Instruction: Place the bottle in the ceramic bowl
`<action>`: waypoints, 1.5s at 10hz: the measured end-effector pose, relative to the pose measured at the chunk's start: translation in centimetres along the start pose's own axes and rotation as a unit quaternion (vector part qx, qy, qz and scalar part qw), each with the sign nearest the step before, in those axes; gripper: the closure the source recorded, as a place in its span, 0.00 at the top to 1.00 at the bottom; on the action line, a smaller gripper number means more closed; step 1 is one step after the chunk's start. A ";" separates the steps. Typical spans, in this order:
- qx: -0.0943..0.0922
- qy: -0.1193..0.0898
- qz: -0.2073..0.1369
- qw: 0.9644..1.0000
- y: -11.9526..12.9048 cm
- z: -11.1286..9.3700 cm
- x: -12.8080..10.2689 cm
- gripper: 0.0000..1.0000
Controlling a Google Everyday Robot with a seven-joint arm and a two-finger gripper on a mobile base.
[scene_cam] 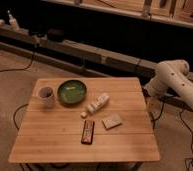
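Camera view: is taking in the whole workspace from above.
table (55,140): is carrying every object, and its near edge is lying just beside the gripper.
arm (172,75): is bending down from a white elbow, off to the side of the table, over none of the objects.
gripper (152,103): is hanging low at the table's edge, beyond the side where the beige block is lying. How far open it is cannot be told, and it is not holding the bottle.
ceramic bowl (72,91): is sitting upright and empty, well apart from the gripper, past the bottle.
mug (46,96): is standing just beyond the bowl, farthest from the gripper.
bottle (98,103): is lying on its side between the gripper and the bowl, just beside the bowl's rim, not in it.
dark bar (88,131): is lying flat, apart from the bottle, off the line from gripper to bowl.
beige block (112,121): is lying nearest the gripper.
small cube (83,114): is resting near the bottle's end.
step in hand: judging by this, the approach is only beginning, with the grasp not yet made.
next move: is probably calling for a reach across the beige block and a descent onto the bottle, closing across its body.
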 end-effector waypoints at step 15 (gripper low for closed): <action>-0.001 -0.001 -0.140 0.990 0.6 -0.3 5.4 0.80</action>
